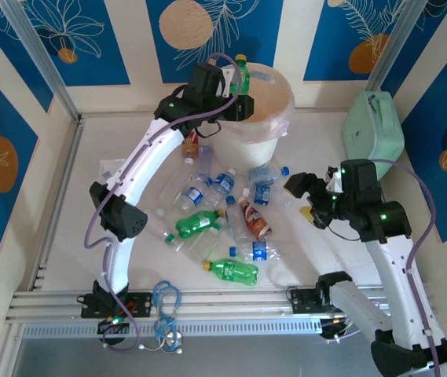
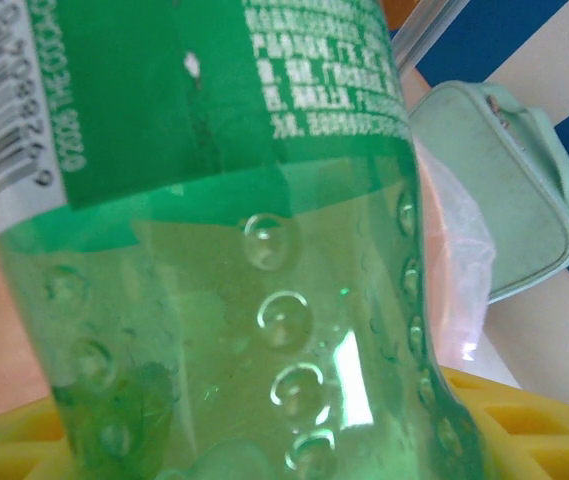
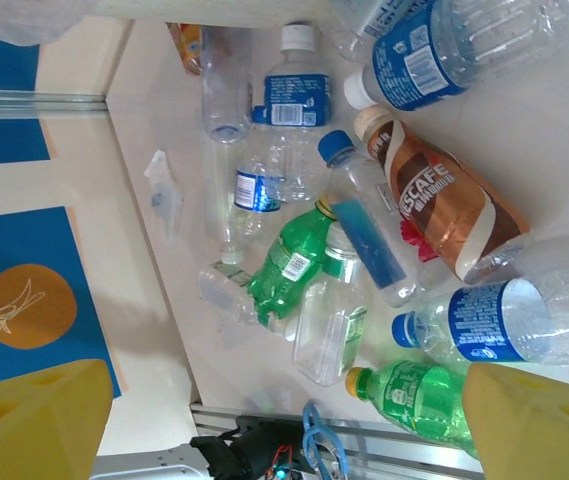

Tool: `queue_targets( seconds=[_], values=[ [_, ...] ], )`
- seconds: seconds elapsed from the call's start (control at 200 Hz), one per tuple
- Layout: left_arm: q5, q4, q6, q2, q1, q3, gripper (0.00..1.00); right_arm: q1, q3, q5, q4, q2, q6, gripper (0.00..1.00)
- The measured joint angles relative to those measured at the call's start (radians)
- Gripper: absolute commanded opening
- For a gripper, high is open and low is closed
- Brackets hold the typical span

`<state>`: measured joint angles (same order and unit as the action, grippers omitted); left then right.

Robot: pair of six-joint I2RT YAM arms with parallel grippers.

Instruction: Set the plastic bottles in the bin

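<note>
My left gripper (image 1: 235, 88) is shut on a green bottle (image 2: 224, 300) with a yellow cap (image 1: 241, 60), held at the near-left rim of the bin (image 1: 274, 106). Up close the bottle sits between yellow pads (image 2: 539, 420). Several plastic bottles lie on the table in front of the bin: a green one (image 1: 198, 223), a green one with a yellow cap (image 1: 235, 270), a brown-labelled one (image 1: 253, 219) and clear ones with blue labels (image 1: 262, 191). My right gripper (image 1: 311, 201) hovers open to the right of the pile, its yellow fingers (image 3: 34, 425) wide apart and empty.
A mint-green case (image 1: 372, 133) stands at the back right beside the bin. A blue looped cable (image 1: 166, 302) lies on the metal rail at the table's near edge. A small clear wrapper (image 1: 113, 168) lies at the left. Patterned walls close in the back.
</note>
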<state>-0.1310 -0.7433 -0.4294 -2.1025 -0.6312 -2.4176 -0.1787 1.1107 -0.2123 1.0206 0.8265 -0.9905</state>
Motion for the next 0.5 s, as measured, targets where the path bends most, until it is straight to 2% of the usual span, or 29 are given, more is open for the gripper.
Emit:
queue_targets(
  seconds=[0.2,0.5],
  values=[
    [-0.017,-0.006,-0.019,-0.018,0.001,-0.019,0.86,-0.012,-0.038,0.0,0.007,-0.026,0.0,0.91],
    [-0.021,-0.006,-0.018,-0.017,0.001,-0.023,0.88,-0.013,-0.04,0.0,0.013,-0.031,0.0,0.91]
  ],
)
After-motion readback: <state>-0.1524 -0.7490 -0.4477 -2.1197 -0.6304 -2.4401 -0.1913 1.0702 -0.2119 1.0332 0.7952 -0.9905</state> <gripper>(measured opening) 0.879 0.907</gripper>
